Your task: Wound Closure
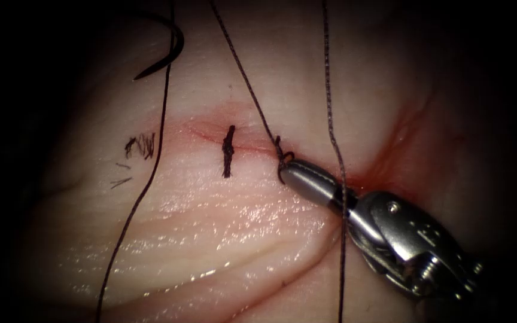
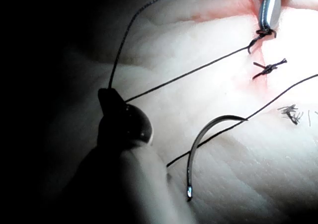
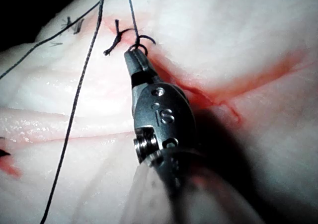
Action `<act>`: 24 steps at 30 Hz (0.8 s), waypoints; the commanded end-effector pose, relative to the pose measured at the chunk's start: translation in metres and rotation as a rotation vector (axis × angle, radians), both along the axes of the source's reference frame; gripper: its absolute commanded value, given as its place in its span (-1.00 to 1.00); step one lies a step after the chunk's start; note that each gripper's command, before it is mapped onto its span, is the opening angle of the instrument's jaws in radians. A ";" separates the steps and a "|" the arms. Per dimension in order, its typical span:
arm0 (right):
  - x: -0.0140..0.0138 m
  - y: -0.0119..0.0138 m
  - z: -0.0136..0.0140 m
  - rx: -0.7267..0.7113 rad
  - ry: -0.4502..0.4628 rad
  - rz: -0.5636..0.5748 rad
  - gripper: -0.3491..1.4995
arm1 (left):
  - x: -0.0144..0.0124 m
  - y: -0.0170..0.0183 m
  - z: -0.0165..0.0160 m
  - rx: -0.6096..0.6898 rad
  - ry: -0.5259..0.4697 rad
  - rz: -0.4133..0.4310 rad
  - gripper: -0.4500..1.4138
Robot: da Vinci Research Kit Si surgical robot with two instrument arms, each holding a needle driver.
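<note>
Right tool (image 1: pixel 287 172) is clamping the thread (image 1: pixel 252 90) at the knot (image 1: pixel 282 157). Left tool (image 2: pixel 107 96) is gripping thread too; needle (image 1: pixel 166 57) is lying free, far left of the right tool.

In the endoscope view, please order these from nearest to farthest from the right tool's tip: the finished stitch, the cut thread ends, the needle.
From the right tool, which grips the thread at the cut:
1. Finished stitch, just left, across the cut.
2. Cut thread ends, farther left on the tissue.
3. Needle, free, far upper left.
</note>
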State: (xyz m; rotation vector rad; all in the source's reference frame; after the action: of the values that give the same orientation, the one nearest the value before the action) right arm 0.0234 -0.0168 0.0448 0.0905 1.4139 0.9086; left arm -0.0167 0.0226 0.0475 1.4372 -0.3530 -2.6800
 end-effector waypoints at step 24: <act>0.0017 -0.0025 -0.0022 -0.183 -0.089 -0.042 -1.00 | -0.0041 0.0097 0.0049 -0.149 0.101 -0.198 -1.00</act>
State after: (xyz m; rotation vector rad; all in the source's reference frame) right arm 0.0243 -0.0193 0.0421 -0.0595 1.3956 0.7354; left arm -0.0203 0.0320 0.0522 1.2723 -0.7125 -2.7960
